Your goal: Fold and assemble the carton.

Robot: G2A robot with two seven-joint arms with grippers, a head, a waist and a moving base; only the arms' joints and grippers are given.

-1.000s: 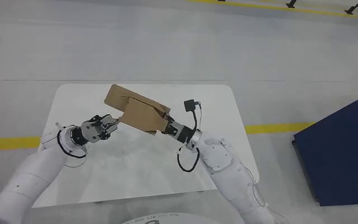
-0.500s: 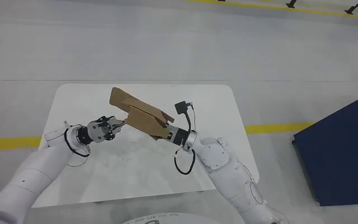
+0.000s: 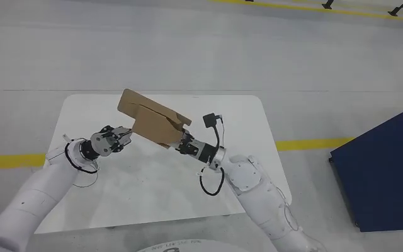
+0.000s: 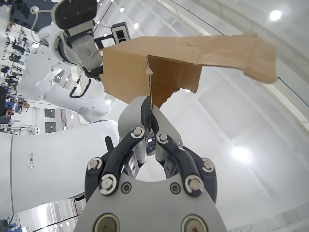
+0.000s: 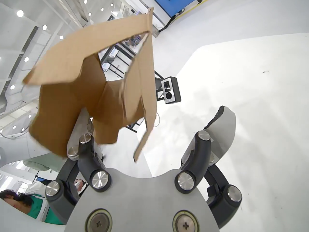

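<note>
1. The carton [image 3: 151,121] is a brown, partly opened cardboard blank. It hangs tilted in the air over the far half of the white table [image 3: 157,189], between the two arms.
2. The left gripper [image 3: 124,135] is at the carton's left end. In the left wrist view its fingers [image 4: 135,114] are pressed together on the thin cut edge of one panel [image 4: 149,83], so it is clamped on the carton.
3. The right gripper [image 3: 181,143] is at the carton's near right corner. In the right wrist view its jaws stand wide apart: one finger [image 5: 225,121] is clear over the table with nothing against it, and the other is mostly hidden behind the carton's lower panel [image 5: 60,112]. I cannot tell if that hidden finger touches the cardboard.
4. In the right wrist view the carton's panels spread apart, with one flap [image 5: 147,73] seen nearly edge-on and its tip hanging free between the jaws.
5. In the top view one long flap [image 3: 135,102] points toward the table's far edge.
6. A dark blue board [image 3: 371,170] stands on the floor to the right, well apart from the table.
</note>
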